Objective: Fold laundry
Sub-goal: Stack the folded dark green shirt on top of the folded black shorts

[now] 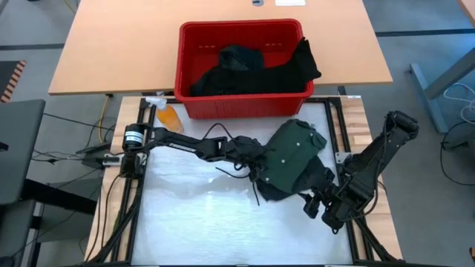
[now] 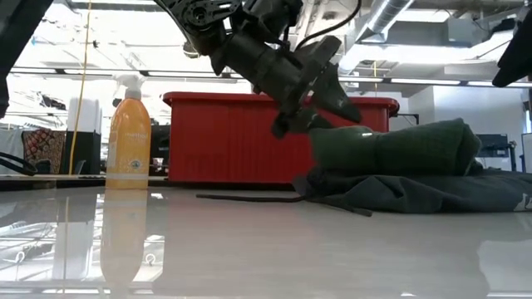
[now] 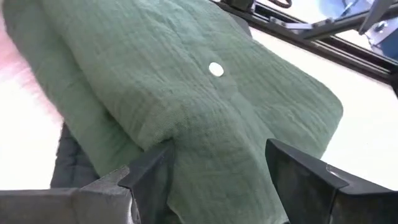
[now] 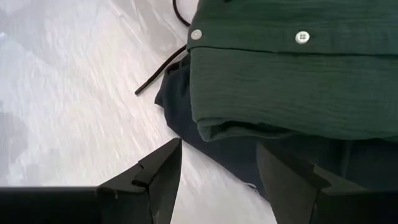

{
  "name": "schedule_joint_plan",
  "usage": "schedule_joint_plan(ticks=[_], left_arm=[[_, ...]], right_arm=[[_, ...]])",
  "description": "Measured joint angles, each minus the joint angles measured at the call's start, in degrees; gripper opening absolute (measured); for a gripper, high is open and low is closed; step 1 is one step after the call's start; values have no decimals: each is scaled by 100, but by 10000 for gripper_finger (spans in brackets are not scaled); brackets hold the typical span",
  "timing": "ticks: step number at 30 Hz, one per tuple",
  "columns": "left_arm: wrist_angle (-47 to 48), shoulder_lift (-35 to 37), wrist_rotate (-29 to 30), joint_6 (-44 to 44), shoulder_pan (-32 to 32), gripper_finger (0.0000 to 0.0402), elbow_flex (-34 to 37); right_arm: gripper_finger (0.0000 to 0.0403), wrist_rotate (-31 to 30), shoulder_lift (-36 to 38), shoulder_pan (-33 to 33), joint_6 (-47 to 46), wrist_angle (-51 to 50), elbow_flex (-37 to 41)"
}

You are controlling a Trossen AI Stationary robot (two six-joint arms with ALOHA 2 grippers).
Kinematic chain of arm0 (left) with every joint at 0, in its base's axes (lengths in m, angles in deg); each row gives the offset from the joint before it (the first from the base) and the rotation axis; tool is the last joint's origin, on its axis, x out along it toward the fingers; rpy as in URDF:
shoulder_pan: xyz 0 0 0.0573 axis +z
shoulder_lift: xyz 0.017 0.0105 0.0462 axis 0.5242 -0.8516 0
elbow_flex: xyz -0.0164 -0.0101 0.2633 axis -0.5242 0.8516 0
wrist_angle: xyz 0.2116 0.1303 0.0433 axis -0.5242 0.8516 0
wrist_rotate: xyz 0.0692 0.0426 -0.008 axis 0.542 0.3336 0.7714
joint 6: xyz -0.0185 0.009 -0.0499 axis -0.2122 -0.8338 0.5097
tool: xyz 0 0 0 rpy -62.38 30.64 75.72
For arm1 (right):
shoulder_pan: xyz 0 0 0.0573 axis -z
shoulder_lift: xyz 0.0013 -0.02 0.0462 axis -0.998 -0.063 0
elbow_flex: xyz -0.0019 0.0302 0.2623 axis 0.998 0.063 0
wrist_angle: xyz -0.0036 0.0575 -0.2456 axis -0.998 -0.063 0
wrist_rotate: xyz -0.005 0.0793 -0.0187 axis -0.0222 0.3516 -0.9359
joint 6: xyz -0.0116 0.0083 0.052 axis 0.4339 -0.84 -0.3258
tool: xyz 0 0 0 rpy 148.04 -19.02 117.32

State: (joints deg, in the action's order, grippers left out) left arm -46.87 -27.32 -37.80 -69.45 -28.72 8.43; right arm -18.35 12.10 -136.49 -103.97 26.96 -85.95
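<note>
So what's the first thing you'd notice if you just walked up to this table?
Probably the big red basket at the table's far edge, with dark clothes heaped inside. Next, the folded green shirt on the white mat, with the left gripper and right gripper, both open, on either side of it.

Green shirt [image 3: 186, 106]: crinkled, gauzy woven cloth, matt, with small pale glossy buttons [image 4: 302, 37]. Darker garment [image 4: 217, 146] beneath: smoother matt cloth, thin dark drawstring [image 4: 158, 73] trailing out. Worktop [image 2: 249, 249]: white, smooth, glossy, mirroring the bottle. Wooden edge strip [image 1: 361, 119] along the worktop's right side. Basket [image 1: 241, 70]: red plastic, smooth, slight sheen. Spray bottle [image 2: 129, 137]: orange translucent plastic. Left gripper [image 3: 211, 180] and right gripper [image 4: 217, 180]: fingers of dark matt plastic, apart.
</note>
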Motion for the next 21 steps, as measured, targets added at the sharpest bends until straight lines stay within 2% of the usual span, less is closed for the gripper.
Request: schedule_joint_plan(ticks=[8, 14, 17, 21], left_arm=[[345, -133, 426, -70, -90, 245, 0], [176, -288, 100, 31, -216, 233, -4], [172, -322, 74, 54, -227, 182, -4], [127, -328, -3, -6, -188, 50, -4]], right_arm=[[235, -298, 0, -1, 71, -49, 0], [235, -416, -2, 37, -39, -123, 0], [235, -240, -6, 1, -188, -127, 0], [235, -208, -52, -112, -238, -130, 0]])
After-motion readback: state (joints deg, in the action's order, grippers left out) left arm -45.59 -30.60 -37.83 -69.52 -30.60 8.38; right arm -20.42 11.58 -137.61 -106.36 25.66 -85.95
